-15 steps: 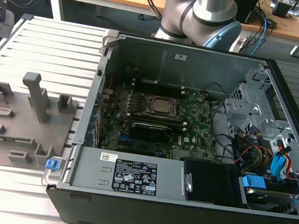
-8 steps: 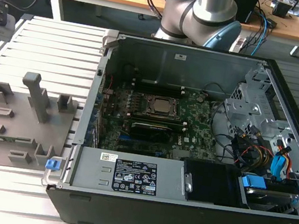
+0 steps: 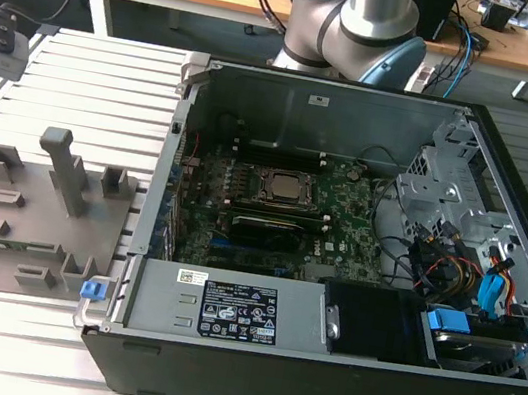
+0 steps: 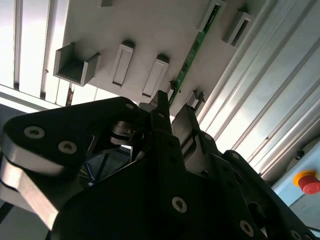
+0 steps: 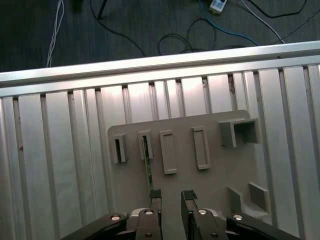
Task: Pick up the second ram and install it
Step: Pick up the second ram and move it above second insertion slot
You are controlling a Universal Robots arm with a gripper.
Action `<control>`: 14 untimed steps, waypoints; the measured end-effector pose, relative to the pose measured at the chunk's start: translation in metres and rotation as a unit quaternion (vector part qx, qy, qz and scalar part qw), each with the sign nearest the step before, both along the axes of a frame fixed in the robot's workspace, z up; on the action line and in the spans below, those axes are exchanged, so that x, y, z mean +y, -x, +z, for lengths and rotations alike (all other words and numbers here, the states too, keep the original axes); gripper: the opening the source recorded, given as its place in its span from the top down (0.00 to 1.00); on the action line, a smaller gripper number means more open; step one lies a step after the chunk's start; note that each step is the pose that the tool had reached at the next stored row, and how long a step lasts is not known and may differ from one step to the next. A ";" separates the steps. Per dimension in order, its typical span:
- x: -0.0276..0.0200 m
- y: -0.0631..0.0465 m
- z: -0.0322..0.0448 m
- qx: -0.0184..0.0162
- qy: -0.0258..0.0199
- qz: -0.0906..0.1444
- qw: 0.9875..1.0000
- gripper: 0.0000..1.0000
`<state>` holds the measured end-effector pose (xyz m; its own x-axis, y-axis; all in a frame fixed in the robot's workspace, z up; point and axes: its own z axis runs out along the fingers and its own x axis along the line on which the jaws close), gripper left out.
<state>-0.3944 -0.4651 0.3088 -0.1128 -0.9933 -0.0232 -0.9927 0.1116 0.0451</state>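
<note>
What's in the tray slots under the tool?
One ram stands on edge in a tray slot; the slots beside it show nothing inside. The tool hides the tray's near edge.

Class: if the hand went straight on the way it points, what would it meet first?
Most likely the second ram, standing on edge in the grey holder plate, ahead of the open hand. Depth is unclear; it might meet the plate instead.
</note>
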 end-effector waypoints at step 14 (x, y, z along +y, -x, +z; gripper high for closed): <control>-0.0010 0.000 -0.0110 0.000 0.000 0.000 1.000 0.70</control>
